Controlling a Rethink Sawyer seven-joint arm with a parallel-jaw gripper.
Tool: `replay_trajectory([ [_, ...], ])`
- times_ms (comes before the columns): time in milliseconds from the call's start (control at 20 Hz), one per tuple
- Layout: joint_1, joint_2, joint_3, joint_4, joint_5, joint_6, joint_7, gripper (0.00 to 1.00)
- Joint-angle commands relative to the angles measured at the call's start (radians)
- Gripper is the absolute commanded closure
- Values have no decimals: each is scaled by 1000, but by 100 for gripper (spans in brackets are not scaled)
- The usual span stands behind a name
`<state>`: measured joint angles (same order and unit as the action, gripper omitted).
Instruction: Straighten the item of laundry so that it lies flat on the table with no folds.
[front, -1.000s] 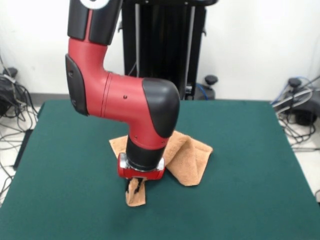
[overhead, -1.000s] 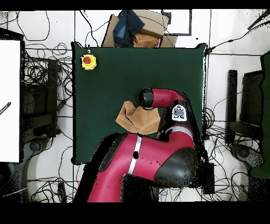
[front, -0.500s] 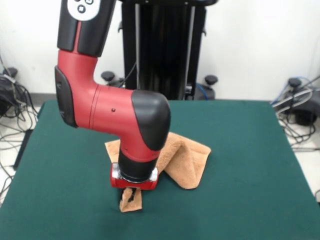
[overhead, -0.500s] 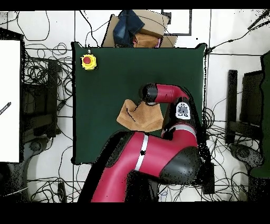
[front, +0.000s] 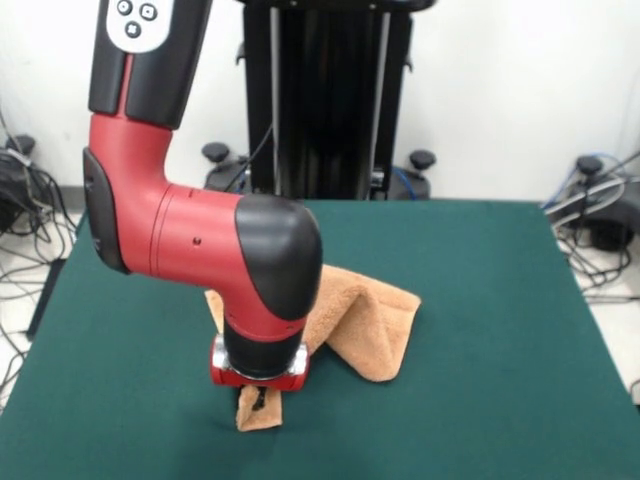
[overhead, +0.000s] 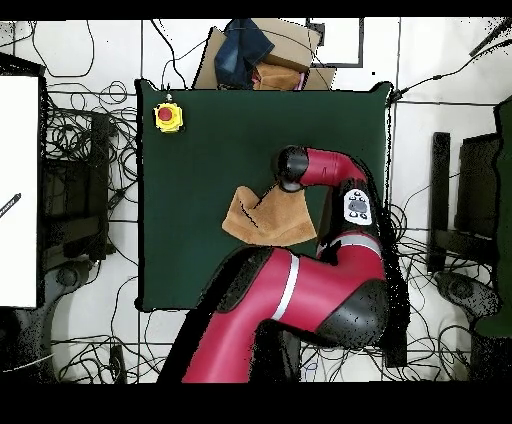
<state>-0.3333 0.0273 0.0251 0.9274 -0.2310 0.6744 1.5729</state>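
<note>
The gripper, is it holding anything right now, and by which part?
The gripper is pinching the peach-orange towel by a corner drawn out toward the camera in the front view; the rest lies bunched on the green table.

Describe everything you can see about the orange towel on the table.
The towel is a peach-orange, fluffy terry cloth, lying crumpled and folded over itself near the middle of the green table. One corner is stretched toward the front camera, pinched at the gripper. The rest rests on the felt, partly hidden behind the arm.

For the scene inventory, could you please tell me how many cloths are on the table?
1: the peach-orange towel, rumpled near the middle of the green table, one corner under the pincer. The arm may hide part of it.
</note>
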Motion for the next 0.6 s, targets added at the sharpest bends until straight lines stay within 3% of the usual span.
replay_trajectory([
  [50,-24,98,116,-100,-77,-170,-90,100],
  [600,-9,53,92,-69,-89,-159,-88,100],
])
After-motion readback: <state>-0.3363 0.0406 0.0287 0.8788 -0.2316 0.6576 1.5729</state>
